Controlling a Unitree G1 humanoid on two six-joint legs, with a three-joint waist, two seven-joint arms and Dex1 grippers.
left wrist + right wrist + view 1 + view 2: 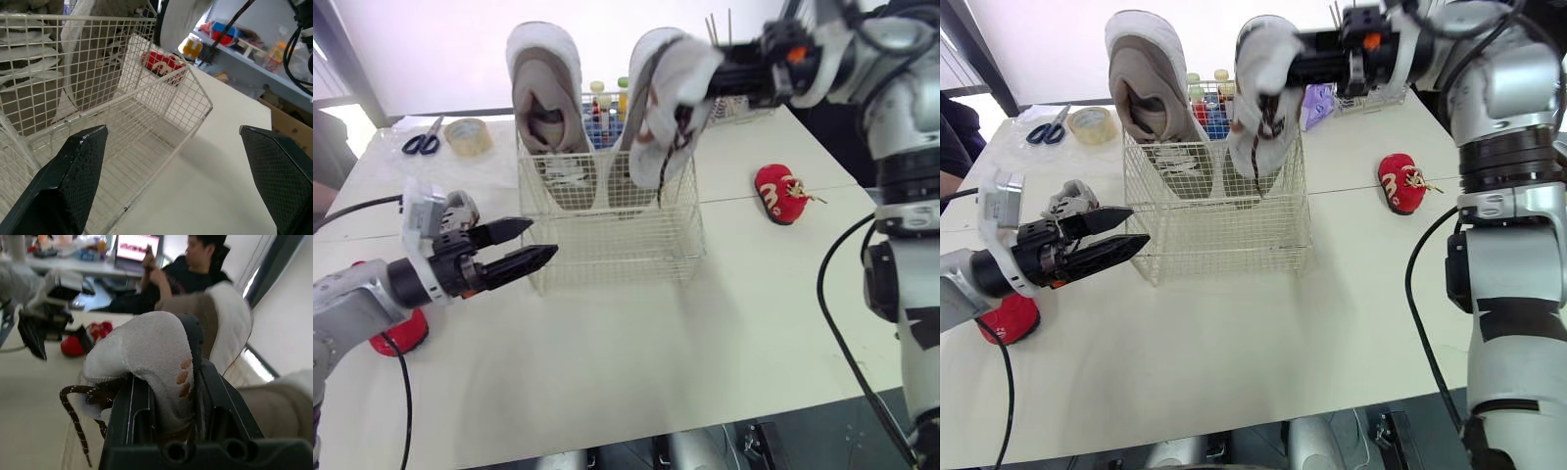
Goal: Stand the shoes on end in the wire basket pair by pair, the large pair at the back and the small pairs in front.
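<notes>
Grey-white small shoe [661,108], clamped at its heel between the right gripper's [700,86] jaws, hangs toe-down above the wire basket [607,245] in front of a large shoe. Lower it straight, keeping the lace clear of the wires. The left gripper's [543,240] jaws are wide and empty, with the basket just ahead.

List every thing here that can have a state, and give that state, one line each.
Basket: upright, front empty.
Standing shoe: on end, back of basket.
Held shoe: tilted, held above basket.
Left gripper: open, empty.
Right gripper: shut on held shoe.
Red shoe by right arm: lying on table.
Red shoe by left arm: lying on table.
</notes>
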